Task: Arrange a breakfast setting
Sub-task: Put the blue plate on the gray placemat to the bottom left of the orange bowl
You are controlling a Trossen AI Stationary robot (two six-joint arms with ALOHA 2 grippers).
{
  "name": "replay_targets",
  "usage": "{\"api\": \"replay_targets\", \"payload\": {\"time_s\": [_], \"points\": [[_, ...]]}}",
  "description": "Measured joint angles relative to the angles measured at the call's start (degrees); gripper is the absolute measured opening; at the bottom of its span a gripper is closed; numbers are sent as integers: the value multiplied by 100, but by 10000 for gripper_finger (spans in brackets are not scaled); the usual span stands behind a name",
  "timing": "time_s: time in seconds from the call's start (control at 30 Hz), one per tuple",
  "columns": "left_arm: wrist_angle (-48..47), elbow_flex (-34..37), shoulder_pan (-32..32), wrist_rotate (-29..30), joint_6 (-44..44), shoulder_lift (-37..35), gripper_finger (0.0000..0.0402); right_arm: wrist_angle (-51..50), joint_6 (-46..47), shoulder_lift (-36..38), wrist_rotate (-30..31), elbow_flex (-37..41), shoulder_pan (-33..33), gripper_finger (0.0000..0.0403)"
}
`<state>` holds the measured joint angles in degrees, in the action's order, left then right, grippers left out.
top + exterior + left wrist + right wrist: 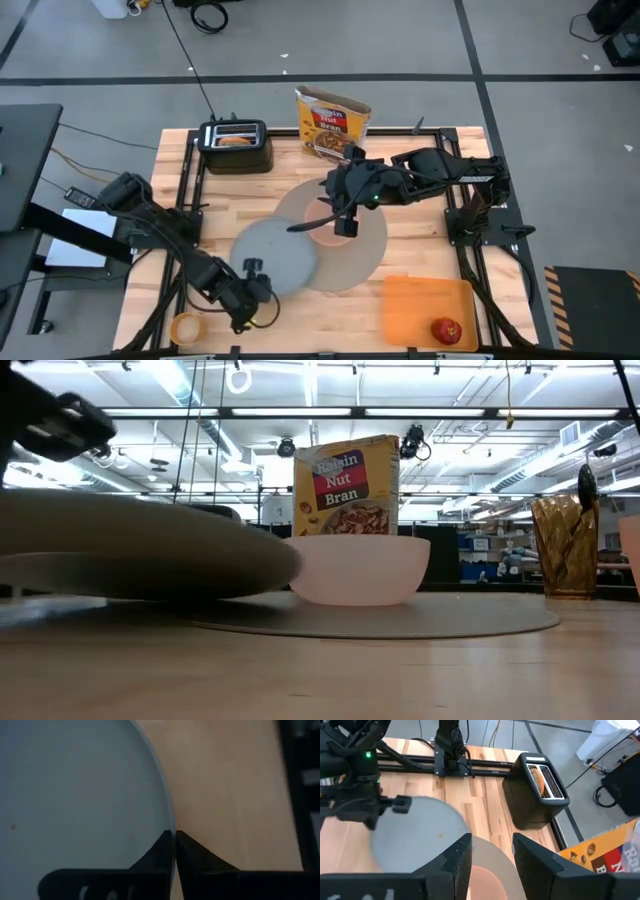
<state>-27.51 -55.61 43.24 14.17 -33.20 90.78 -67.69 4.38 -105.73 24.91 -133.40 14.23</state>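
Note:
The grey plate (278, 250) lies partly over the near-left part of the round taupe mat (372, 250). My left gripper (250, 292) is shut on the plate's near rim. The translucent pink bowl (358, 568) stands on the mat. My right gripper (492, 852) is open and empty well above the bowl (484, 882). The bagel (540, 779) sticks up out of the black toaster (237, 147). The red apple (447, 329) lies on the orange board (420, 300). The small orange cup (186, 327) stands at the near left corner. I see a black spoon in a gold cup. My left gripper pinches the plate's near rim (169, 822) between its two fingers, which come at it steeply down from the table's near left. In the low view the plate (140, 545) is raised off the wood on its near side. Whether its far edge rests on the mat, I cannot tell.
A raisin bran cereal box (332, 122) stands at the far edge behind the mat, beside the toaster. The orange board takes up the near right corner. Bare wood (420, 240) shows to the right of the mat.

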Motion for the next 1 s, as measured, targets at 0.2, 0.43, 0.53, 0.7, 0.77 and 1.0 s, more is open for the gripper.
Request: {"api": "replay_targets", "payload": {"time_s": [0.2,0.43,0.53,0.7,0.77,1.0], "points": [[231,0,-26,-463,9,239,20,-49,-102,-11,-55,79,-73,149],[296,0,42,-686,-185,302,20,-58,320,9,-374,270,-24,149],[583,0,40,-700,-39,302,20,-212,504,-2,-663,630,122,149],[1093,0,35,-699,6,302,20,-527,1564,-8,-1072,1527,431,149],[1106,0,33,-701,56,300,21,-579,2076,-7,-1306,1931,615,149],[999,0,49,-705,91,300,21,-50,3325,-9,-1620,3064,1466,149]]}}
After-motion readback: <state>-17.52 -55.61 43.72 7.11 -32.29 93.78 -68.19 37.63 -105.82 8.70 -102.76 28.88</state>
